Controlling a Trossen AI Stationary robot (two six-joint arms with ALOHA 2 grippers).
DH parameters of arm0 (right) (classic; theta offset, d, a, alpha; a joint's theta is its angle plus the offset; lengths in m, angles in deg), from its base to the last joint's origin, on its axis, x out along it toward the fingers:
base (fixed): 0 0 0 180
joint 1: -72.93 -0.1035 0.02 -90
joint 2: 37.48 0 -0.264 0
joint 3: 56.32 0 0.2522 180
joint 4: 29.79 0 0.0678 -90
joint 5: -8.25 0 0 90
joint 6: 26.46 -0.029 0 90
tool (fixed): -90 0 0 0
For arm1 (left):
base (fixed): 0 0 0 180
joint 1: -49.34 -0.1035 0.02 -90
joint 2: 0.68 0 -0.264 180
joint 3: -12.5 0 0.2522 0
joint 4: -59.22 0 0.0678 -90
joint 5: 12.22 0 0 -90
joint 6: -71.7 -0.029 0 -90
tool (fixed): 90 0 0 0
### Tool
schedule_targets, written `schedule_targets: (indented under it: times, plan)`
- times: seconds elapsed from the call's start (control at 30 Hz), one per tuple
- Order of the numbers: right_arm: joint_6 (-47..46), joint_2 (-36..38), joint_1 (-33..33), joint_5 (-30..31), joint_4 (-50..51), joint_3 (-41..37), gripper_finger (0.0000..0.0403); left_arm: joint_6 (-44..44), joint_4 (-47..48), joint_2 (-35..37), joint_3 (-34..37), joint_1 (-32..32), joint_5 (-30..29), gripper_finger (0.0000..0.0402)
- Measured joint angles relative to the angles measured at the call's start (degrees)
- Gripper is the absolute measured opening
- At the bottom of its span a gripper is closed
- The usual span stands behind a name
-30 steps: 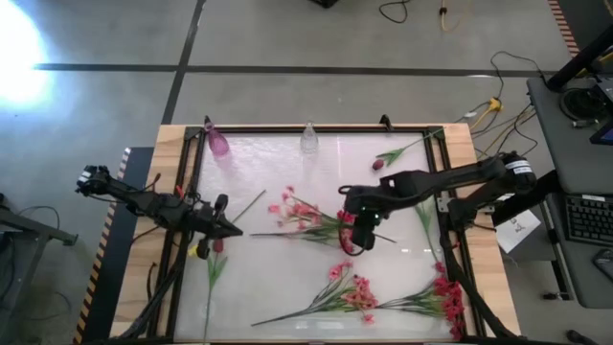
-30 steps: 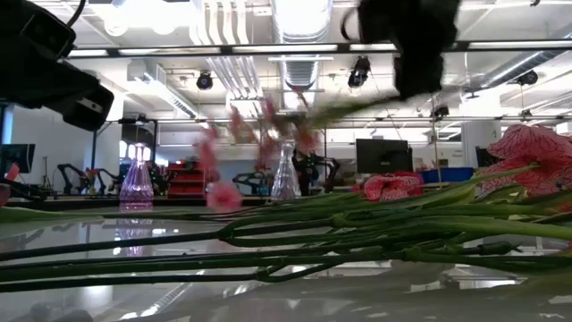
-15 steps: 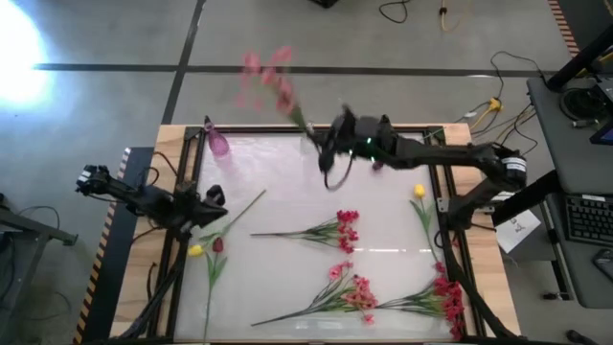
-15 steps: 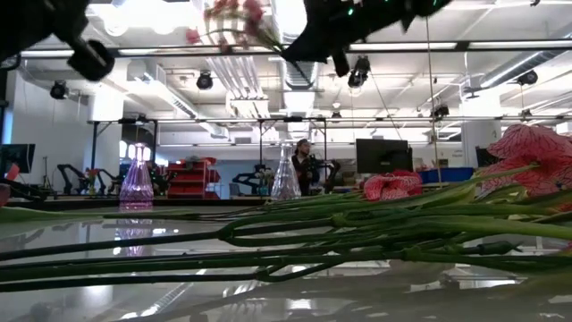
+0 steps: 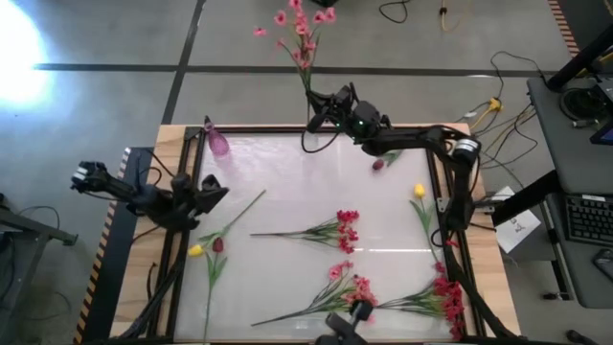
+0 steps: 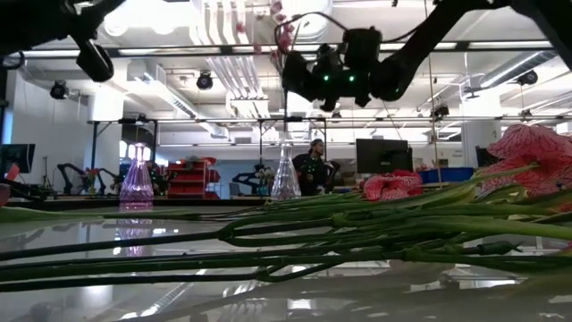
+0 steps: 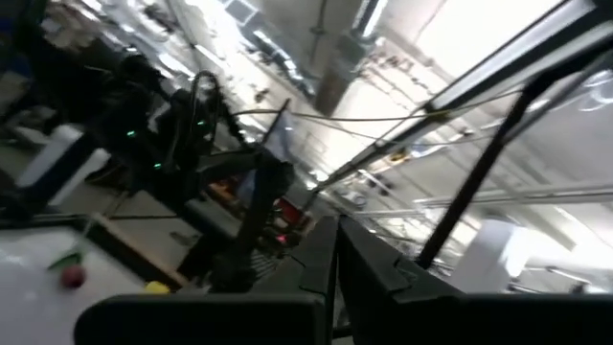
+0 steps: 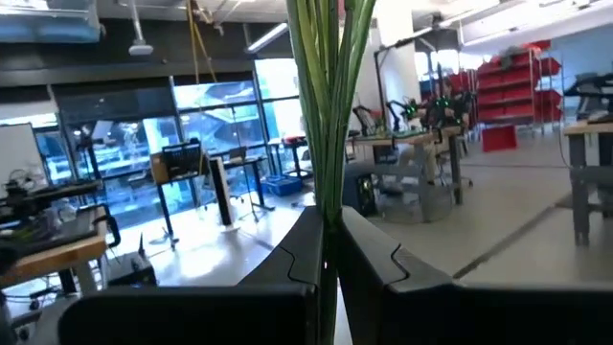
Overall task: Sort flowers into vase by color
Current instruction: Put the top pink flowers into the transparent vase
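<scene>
1. The left gripper [image 5: 213,184] hangs over the table's left edge, near the purple vase [image 5: 218,143]. The left wrist view shows its two fingers pressed together with nothing between them, so this arm looks to be waiting.

2. Just beside it on the white table [image 5: 287,201] lie a bare green stem [image 5: 239,212], a yellow bud [image 5: 195,250] and a dark-red bud [image 5: 216,245], none yet sorted.

3. At the back edge, the right gripper [image 5: 316,103] is raised high and clamped on the stem of a pink spray [image 5: 299,24], held roughly upright with the blossoms on top. The right wrist view shows the green stems pinched between its fingers [image 8: 369,254].

4. The clear vase [image 6: 285,174] stands below that gripper in the low view; in the high view the arm hides it. The step in hand looks like lowering the stem into this vase. Doing it well means bringing the stem end right over the narrow neck before descending, keeping the stem vertical, going down slowly, and letting go only once the stem sits well inside. The vase is light and tall, so a sideways push could tip it.

5. Mid-table lies a red spray [image 5: 330,227]; nearer the front lie a pink-and-red spray [image 5: 350,290] and another red spray [image 5: 443,295].

6. On the right lie a dark-red bud [image 5: 378,164] and a yellow bud [image 5: 419,191], both awaiting sorting.
</scene>
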Motion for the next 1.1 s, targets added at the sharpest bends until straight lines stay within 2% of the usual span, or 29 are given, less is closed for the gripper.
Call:
schedule_targets:
  times: [0.23,0.37,0.57,0.7,0.83,0.97,1.1]
  plan:
    - [3.0,-1.6,0.8,0.0,-0.3,0.1,0.0015,2.6,-3.8,-3.8,0.0,0.0,-2.9,0.0000]
    - [6.8,-1.6,0.9,0.2,0.2,-0.3,0.0015,-2.6,-6.6,-5.9,0.0,-0.1,-3.4,0.0000]
    - [5.9,-1.6,1.2,0.4,-0.2,-0.1,0.0015,-7.4,0.0,-10.8,-4.5,-0.3,-5.2,0.0000]
    - [5.6,-2.6,1.2,0.4,-1.3,0.1,0.0015,-11.2,13.2,-15.0,-11.6,-0.4,-5.5,0.0000]
    - [2.9,-6.7,1.1,0.2,-5.1,0.5,0.0015,-10.8,37.1,-19.2,-21.3,-0.7,-6.3,0.0000]
    - [2.0,-8.2,1.0,0.3,-6.5,1.2,0.0015,-2.0,59.3,-22.9,-30.0,-1.9,-6.4,0.0000]
    - [2.3,-8.5,0.7,0.1,-6.0,1.0,0.0024,3.8,69.9,-26.0,-32.9,-2.5,-6.4,0.0000]
